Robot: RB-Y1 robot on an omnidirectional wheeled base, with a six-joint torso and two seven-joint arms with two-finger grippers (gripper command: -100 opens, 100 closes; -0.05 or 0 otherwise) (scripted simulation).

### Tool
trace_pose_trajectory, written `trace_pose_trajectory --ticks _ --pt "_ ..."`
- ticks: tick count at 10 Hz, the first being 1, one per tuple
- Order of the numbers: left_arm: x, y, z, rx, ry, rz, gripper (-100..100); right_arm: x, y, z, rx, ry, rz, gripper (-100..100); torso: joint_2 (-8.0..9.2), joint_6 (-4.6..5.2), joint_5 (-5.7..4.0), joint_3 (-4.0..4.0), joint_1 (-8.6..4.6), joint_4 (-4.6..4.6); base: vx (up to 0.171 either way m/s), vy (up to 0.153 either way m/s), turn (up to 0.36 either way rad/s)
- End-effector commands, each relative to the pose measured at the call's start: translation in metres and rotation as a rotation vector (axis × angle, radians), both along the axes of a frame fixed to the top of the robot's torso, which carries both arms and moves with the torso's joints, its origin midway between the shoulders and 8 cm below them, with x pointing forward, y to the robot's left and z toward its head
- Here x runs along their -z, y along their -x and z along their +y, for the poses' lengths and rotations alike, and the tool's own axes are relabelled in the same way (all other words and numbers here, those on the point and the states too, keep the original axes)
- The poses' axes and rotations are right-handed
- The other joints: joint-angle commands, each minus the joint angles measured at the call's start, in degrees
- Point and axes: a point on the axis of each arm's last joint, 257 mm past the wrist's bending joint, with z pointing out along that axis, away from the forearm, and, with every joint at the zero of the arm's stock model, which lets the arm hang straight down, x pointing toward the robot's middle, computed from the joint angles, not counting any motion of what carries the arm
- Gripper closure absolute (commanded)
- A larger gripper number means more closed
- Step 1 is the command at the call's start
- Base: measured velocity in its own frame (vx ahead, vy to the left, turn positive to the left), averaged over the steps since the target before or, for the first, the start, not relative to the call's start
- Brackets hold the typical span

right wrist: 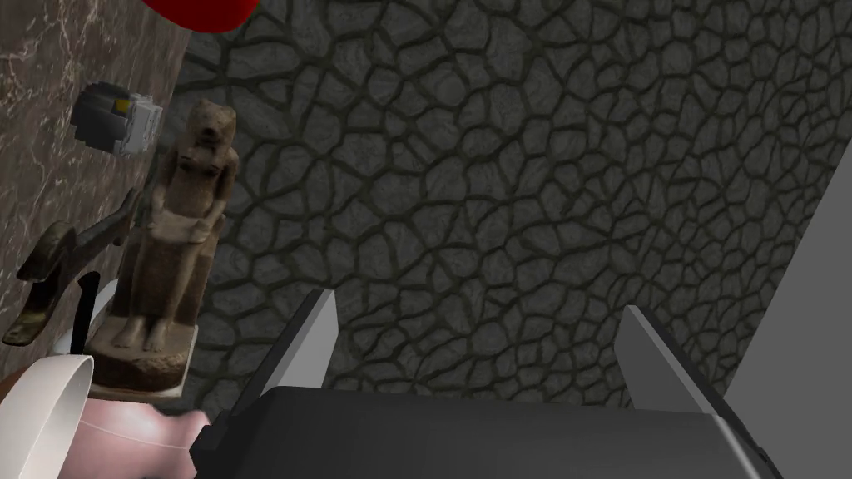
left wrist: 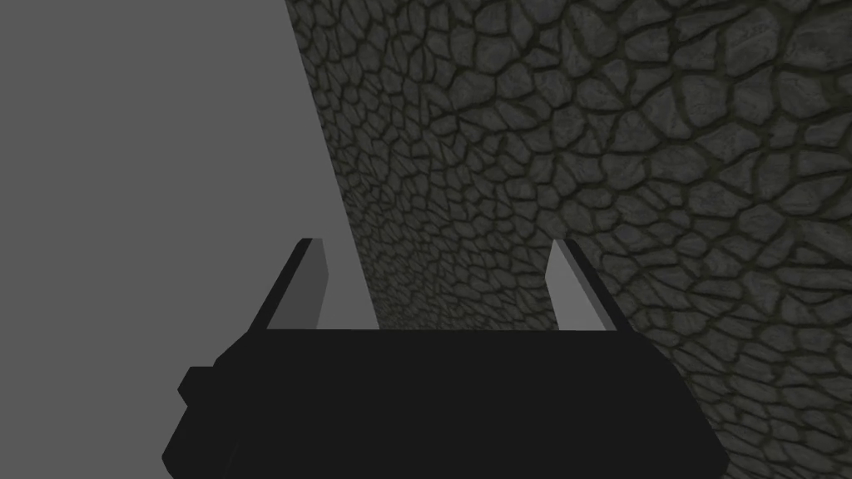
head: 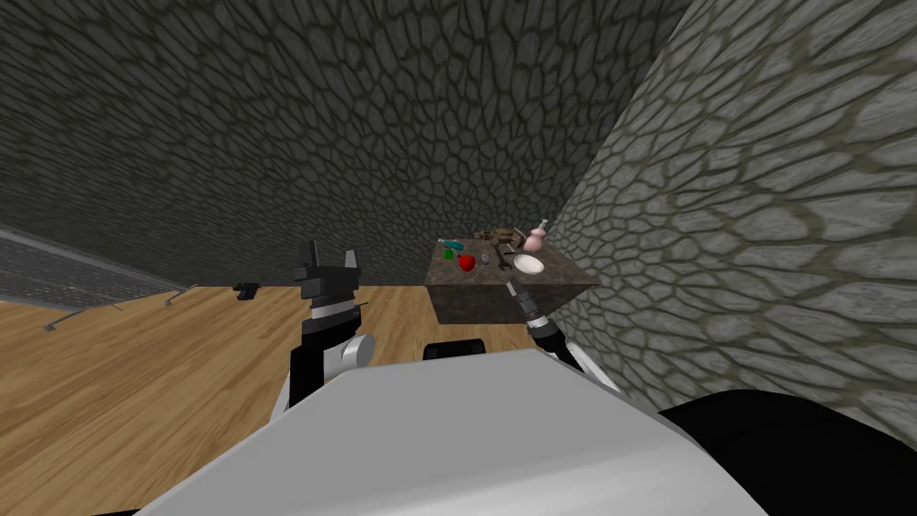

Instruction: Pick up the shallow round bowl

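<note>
Waiting untouched, the shallow white round bowl (head: pixel 529 263) sat on the near right part of a dark marble table (head: pixel 475 305), so the pick-up looked barely begun. The left pincer (head: pixel 331 252) was held up beside the chest, well apart from the table, its two blades spread wide and empty. The right pincer (right wrist: pixel 481 303) was out at the table's near edge, near the bowl, its blades likewise spread with nothing between them. Closing on the rim, gripping and lifting all seemed left to do.

Across the tabletop, from left to right, lay a green and teal item (head: pixel 450 249) too small to name, a red apple (head: pixel 467 262), a small grey box (right wrist: pixel 116 123), a brown seated statue (right wrist: pixel 175 249) at the back, and a pink vase (head: pixel 535 238) just behind the bowl. The floor (head: pixel 134 376) was pale wood planks. A dark stone wall (head: pixel 358 107) rose behind the table and met a lighter stone wall (head: pixel 761 224) close on its right.
</note>
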Motion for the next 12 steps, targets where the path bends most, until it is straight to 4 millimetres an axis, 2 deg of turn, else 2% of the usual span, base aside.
trace_pose_trajectory --ticks 1,2,3,5,6,7,8,9,10,11,12 --pt "0.0 0.0 0.0 0.0 0.0 0.0 0 0.025 0.006 -0.003 -0.005 0.042 0.053 -100 0.0 0.0 0.0 0.0 0.0 0.0 -0.049 0.09 0.044" --pt "0.0 0.0 0.0 0.0 0.0 0.0 0 0.046 0.012 -0.003 -0.027 0.098 0.097 -100 -0.02 0.04 0.0 0.0 -0.09 0.0 -0.042 0.075 0.096" --pt "0.0 0.0 0.0 0.0 0.0 0.0 0 0.055 0.013 -0.007 -0.021 0.102 0.115 -100 -0.04 0.02 -0.02 -0.02 -0.14 -0.01 -0.034 0.054 0.067" --pt "0.0 0.0 0.0 0.0 0.0 0.0 0 0.101 0.03 -0.011 -0.064 0.214 0.212 -100 -0.08 0.0 -0.04 -0.04 -0.24 -0.01 -0.037 0.084 0.2" --pt "0.0 0.0 0.0 0.0 0.0 0.0 0 0.112 0.033 -0.018 -0.06 0.227 0.238 -100 -0.1 0.0 -0.01 -0.05 -0.09 -0.01 -0.023 0.086 0.075" --pt "0.0 0.0 0.0 0.0 0.0 0.0 0 0.135 0.044 -0.022 -0.084 0.284 0.286 -100 -0.1 0.05 -0.01 -0.06 -0.14 -0.02 -0.029 0.084 0.127" --pt "0.0 0.0 0.0 0.0 0.0 0.0 0 0.144 0.047 -0.028 -0.079 0.293 0.309 -100 -0.09 0.02 -0.02 -0.05 -0.15 -0.02 -0.026 0.057 0.091" --pt "0.0 0.0 0.0 0.0 0.0 0.0 0 0.171 0.062 -0.038 -0.1 0.355 0.369 -100 -0.1 0.04 -0.03 -0.05 -0.24 -0.02 -0.023 0.067 0.169" --pt "0.0 0.0 0.0 0.0 0.0 0.0 0 0.172 0.063 -0.04 -0.101 0.36 0.374 -100 -0.1 0.02 -0.03 -0.05 -0.23 -0.02 -0.012 0.047 0.082" --pt "0.0 0.0 0.0 0.0 0.0 0.0 0 0.192 0.078 -0.048 -0.132 0.425 0.421 -100 -0.14 0.03 -0.04 -0.07 -0.28 -0.02 -0.008 0.056 0.2" --pt "0.0 0.0 0.0 0.0 0.0 0.0 0 0.198 0.081 -0.053 -0.126 0.429 0.437 -100 -0.16 0.0 -0.04 -0.09 -0.27 -0.03 -0.003 0.05 0.072"
